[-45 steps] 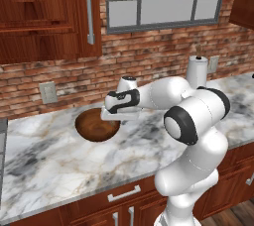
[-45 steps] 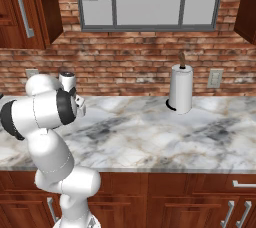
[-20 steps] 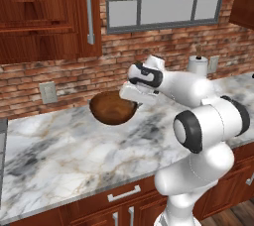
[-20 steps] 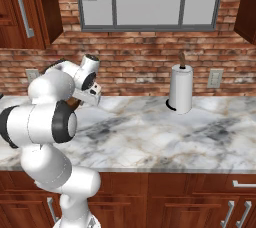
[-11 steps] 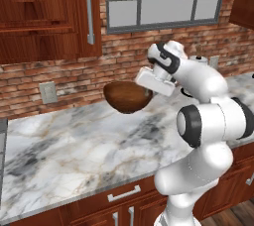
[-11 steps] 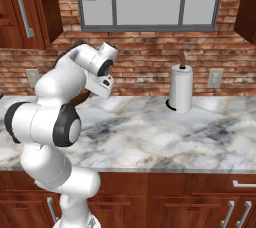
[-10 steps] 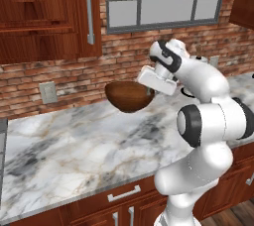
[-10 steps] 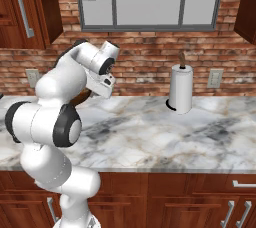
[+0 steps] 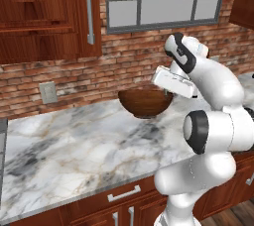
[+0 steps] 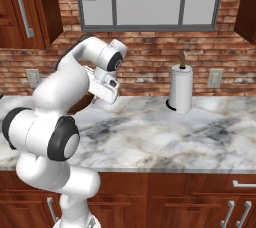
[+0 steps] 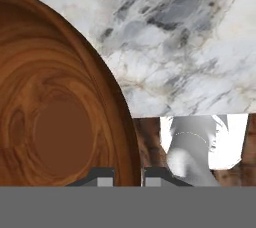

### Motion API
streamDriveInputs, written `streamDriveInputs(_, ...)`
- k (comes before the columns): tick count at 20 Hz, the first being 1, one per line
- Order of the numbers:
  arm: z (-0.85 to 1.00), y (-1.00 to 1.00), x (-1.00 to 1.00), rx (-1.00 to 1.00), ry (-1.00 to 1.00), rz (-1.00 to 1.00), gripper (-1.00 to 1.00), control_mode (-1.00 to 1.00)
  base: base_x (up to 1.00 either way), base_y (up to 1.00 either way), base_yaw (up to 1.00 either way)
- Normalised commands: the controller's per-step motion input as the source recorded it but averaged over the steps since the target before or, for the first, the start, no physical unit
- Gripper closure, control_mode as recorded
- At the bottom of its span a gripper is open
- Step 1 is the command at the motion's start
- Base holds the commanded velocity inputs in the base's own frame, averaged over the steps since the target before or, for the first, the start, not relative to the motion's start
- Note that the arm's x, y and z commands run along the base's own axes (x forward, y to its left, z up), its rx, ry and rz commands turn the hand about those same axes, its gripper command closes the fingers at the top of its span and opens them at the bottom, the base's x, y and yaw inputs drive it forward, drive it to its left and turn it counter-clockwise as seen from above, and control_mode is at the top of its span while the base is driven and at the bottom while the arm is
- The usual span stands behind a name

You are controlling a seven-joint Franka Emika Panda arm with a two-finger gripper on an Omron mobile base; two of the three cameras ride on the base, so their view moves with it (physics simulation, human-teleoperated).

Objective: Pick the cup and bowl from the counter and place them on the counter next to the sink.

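You have the bowl [image 9: 146,102] up in the air above the counter [image 9: 74,141], carried level with its open side up, in front of the brick wall [image 9: 99,71] and below the window [image 9: 163,12]. In the hand view its glossy grain takes up the left side, and the two finger tips [image 11: 101,176] stand on either side of its rim, one inside and one outside. So the gripper [image 11: 128,177] is clamped on the bowl's rim at its right edge, as the left base view shows. From the right base view, the arm hides most of the bowl; only a brown sliver [image 10: 82,105] peeks out. Farther along the marble, a paper towel roll [image 10: 180,90] stands upright near the wall, well apart from the bowl.
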Motion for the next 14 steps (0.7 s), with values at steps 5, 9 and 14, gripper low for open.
streamDriveInputs(5,0.03,-0.07,-0.89,0.00,0.07,0.10,1.00,-1.00,0.00,0.00,0.00)
streamDriveInputs(9,0.31,0.00,-0.47,0.00,-0.07,0.09,1.00,-1.00,0.00,0.00,0.00)
streamDriveInputs(14,0.34,0.00,-0.32,0.00,-0.24,0.09,1.00,-1.00,0.00,0.00,0.00)
